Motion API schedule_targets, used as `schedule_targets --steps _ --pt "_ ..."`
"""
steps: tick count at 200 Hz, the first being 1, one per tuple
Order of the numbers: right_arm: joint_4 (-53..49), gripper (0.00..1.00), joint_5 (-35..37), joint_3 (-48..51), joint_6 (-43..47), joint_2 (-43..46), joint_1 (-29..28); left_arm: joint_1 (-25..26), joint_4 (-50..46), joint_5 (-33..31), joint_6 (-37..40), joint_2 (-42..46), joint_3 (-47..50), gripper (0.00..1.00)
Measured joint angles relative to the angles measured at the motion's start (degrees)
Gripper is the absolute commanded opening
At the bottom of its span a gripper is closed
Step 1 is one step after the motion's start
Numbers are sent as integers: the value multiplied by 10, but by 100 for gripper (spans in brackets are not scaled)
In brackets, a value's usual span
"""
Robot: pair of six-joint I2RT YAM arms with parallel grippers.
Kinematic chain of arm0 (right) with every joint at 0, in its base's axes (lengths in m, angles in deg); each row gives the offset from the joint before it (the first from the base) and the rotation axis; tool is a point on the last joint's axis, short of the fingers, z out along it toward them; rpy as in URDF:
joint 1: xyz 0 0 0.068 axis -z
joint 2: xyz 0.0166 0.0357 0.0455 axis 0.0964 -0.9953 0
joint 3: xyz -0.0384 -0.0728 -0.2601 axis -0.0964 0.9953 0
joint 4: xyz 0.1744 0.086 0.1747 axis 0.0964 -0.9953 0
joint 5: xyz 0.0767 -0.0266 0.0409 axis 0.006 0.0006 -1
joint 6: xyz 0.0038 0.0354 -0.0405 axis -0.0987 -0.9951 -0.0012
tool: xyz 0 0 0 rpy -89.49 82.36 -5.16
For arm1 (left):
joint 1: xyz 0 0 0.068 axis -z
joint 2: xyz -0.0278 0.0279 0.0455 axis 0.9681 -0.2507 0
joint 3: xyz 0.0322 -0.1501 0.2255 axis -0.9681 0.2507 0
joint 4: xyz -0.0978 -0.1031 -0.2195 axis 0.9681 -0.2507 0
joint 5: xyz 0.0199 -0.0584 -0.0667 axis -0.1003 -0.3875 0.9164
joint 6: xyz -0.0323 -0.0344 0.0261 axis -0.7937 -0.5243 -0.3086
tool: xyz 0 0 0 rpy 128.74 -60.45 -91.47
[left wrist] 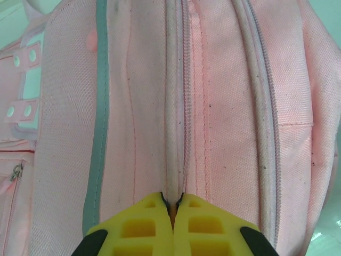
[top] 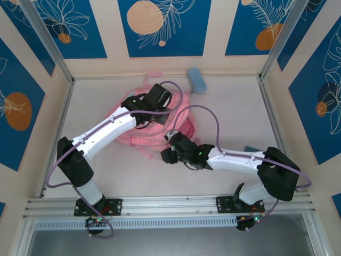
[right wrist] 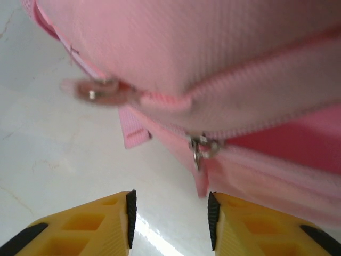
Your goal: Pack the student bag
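The student bag (top: 152, 130), a large soft pink backpack, lies in the middle of the table. My left gripper (top: 154, 97) reaches over its far part. In the left wrist view this gripper (left wrist: 173, 200) is shut on a pale piped seam of the bag (left wrist: 224, 106), beside a zipper line. My right gripper (top: 169, 153) is at the bag's near edge. In the right wrist view it (right wrist: 170, 213) stands open just above the table. A metal zipper slider (right wrist: 201, 146) with a pink pull tab (right wrist: 201, 180) hangs in front of the gap, near the right finger. The zipper gapes to the slider's right.
A small light-blue pencil case (top: 196, 80) lies by the back wall, right of the bag. A blue object (top: 250, 149) peeks out behind my right arm. Walls close the table on three sides, and a metal rail (top: 170, 204) runs along the near edge.
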Motion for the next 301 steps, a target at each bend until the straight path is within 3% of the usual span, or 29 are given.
schedule_targets --steps 75,140,198,233,301 --pt "69 31 63 15 -22 -25 -2 -2 -3 6 0 0 0 0" --pt "69 0 105 25 -30 -19 -5 -3 -2 8 0 0 0 0" --pt "11 0 135 70 -29 79 7 -3 22 15 12 0 20 0" --pt "-22 0 131 89 -4 128 45 -1 46 35 31 0 46 0" --pt "-68 0 76 82 66 143 142 0 89 73 67 3 79 0"
